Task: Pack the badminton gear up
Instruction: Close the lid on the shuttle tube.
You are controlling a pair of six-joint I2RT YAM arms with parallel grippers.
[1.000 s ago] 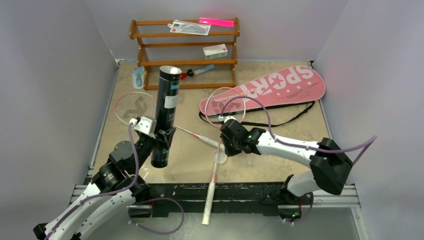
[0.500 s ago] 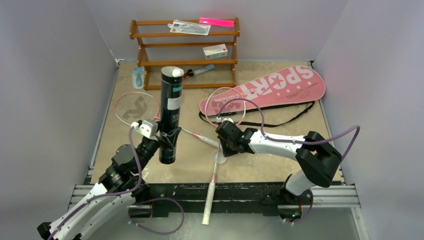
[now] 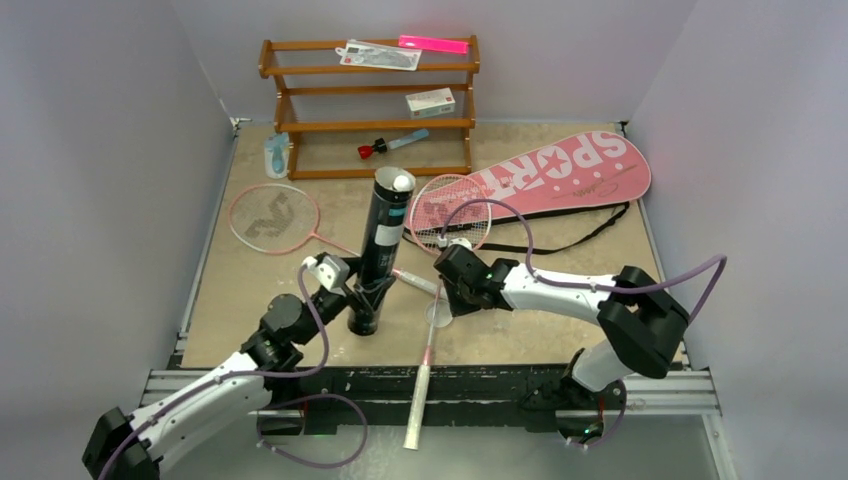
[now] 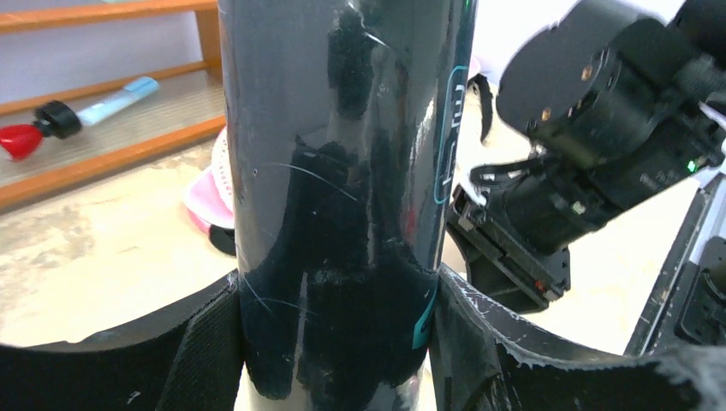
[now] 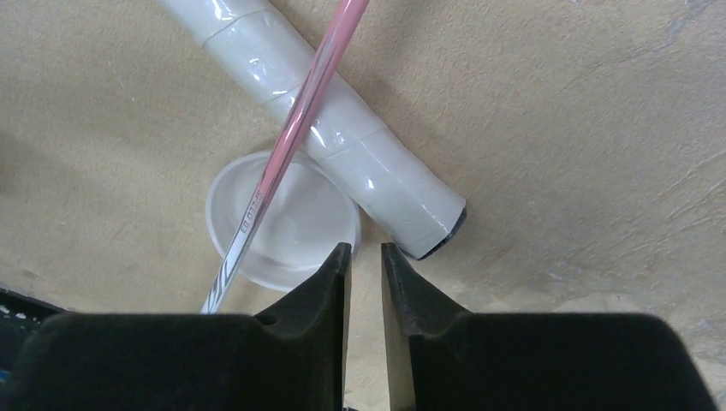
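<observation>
My left gripper (image 3: 364, 292) is shut on the lower part of the long black tube (image 3: 380, 240), which is held slightly tilted above the table with a white shuttlecock (image 3: 402, 183) showing in its open top. In the left wrist view the tube (image 4: 342, 171) fills the gap between my fingers (image 4: 205, 342). My right gripper (image 3: 452, 292) hovers low just right of the tube, jaws almost closed and empty. In the right wrist view it (image 5: 365, 250) sits over a clear round lid (image 5: 282, 218), beside a white racket handle (image 5: 334, 128) crossed by a pink shaft (image 5: 300, 120).
Two pink rackets lie on the table, with heads at the left (image 3: 270, 215) and centre (image 3: 450, 212); one handle (image 3: 418, 405) overhangs the near edge. The pink SPORT bag (image 3: 560, 170) lies at the back right. The wooden rack (image 3: 370, 125) holds a white box (image 3: 430, 101) and a red-capped tool (image 3: 392, 144).
My left arm has carried the tube to the right and lowered it, so it now is close beside my right gripper. The right gripper has shifted slightly down.
</observation>
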